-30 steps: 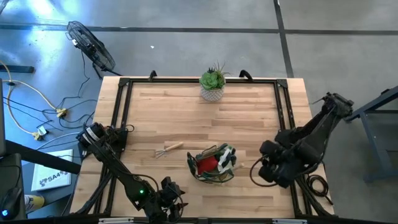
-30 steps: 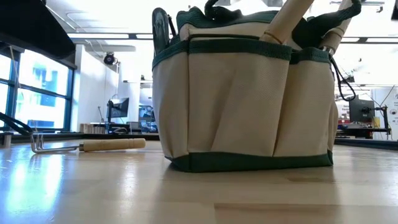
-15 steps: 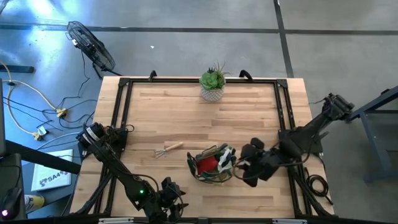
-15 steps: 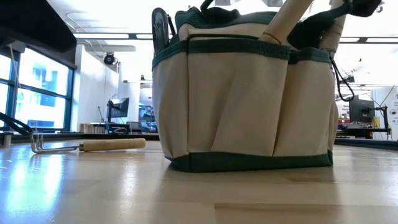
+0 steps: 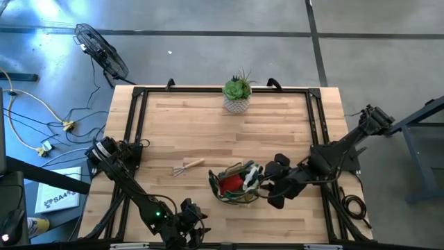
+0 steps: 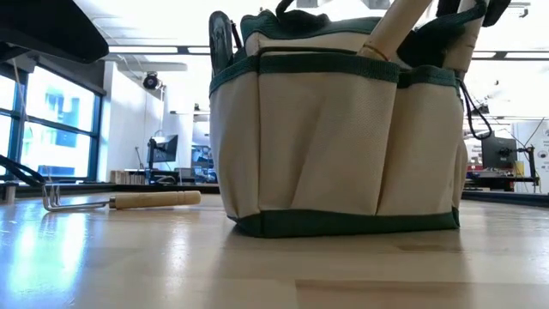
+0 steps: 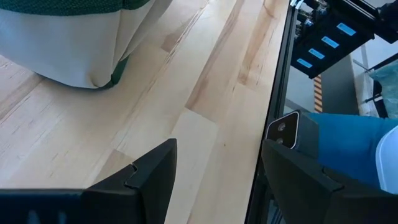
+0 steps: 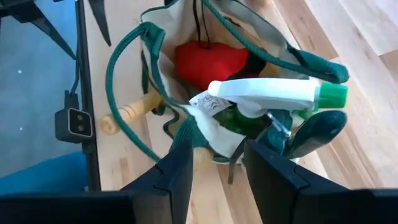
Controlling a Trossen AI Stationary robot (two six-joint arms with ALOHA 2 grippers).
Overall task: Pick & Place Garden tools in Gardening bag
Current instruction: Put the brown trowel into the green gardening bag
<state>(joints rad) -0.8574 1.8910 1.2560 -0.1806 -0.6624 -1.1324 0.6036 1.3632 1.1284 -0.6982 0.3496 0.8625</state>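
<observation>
The olive-and-tan gardening bag [image 5: 236,185] stands on its base near the table's middle and fills the low view [image 6: 334,129]. It holds a red piece [image 8: 208,62], a green-and-white spray piece [image 8: 273,93] and wooden-handled tools [image 6: 395,30]. A wooden-handled rake [image 5: 187,167] lies flat on the table left of the bag. My right gripper [image 5: 267,186] is open just above the bag's right end [image 8: 217,171]. My left gripper [image 5: 193,221] waits open at the near edge [image 7: 217,180], close to the bag's corner [image 7: 74,43].
A green spiky plant in a white pot [image 5: 237,94] stands at the far edge. A black frame [image 5: 139,125] runs around the tabletop. Bare wood lies between the bag and the pot and to the rake's left.
My right gripper has gone from near the table's right edge toward the left, up to the bag's right end, and shows in the low view over the bag's top. The bag and the rake have stayed where they were.
</observation>
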